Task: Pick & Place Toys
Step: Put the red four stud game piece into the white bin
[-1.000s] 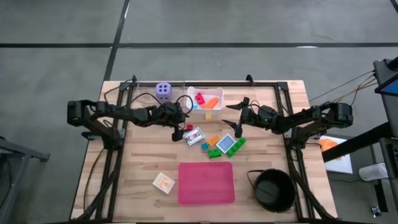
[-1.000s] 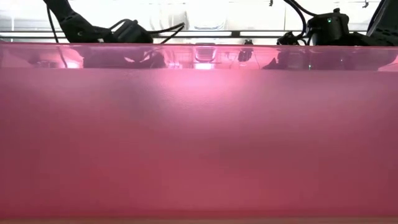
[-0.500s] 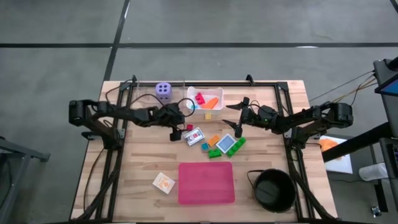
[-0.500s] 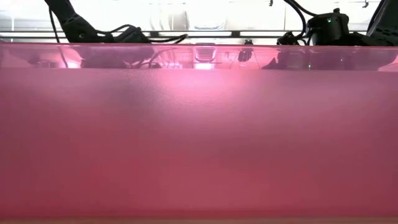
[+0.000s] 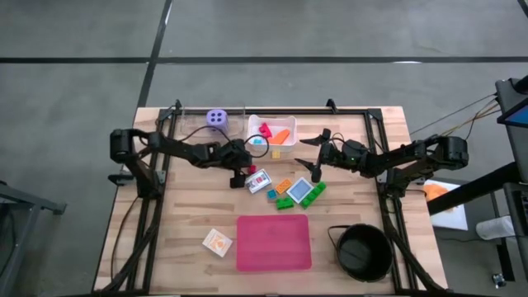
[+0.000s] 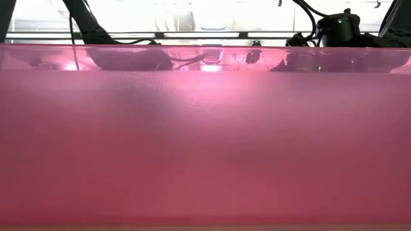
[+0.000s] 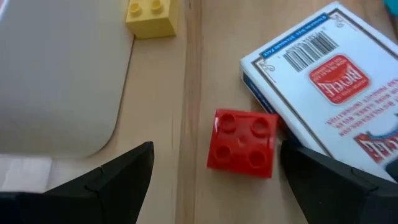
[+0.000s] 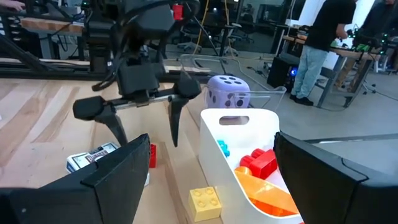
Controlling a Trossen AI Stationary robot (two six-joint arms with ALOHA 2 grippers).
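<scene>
My left gripper [image 5: 240, 175] hangs low over the table with its two fingers spread wide, and nothing is in them. In the left wrist view the small red block [image 7: 242, 143] sits right between the two dark fingers [image 7: 106, 180], flat on the wood, studs up. It is not touched yet. Pressed against the far side of the block is a little card box [image 7: 323, 81] with a white face and blue edge, so one finger has only a thin gap to slip into. A yellow block [image 7: 152, 14] lies further ahead of the gripper, next to the white tub [image 7: 56, 68].

I think the red block is light, hard and a bit slippery, since it is smooth plastic. It will not squash or break. I would pinch it on its two flat side walls, low down, not on the bumpy top. If I squeeze off-centre, it may twist or pop out. The card box may slide when I close.

My right gripper [image 5: 308, 153] waits on the other side of the tub, spread open too and holding nothing. Some blocks already lie inside the tub [image 8: 249, 155]. The purple die [image 5: 217, 119] stands beyond my left gripper, near the table's back edge.
</scene>
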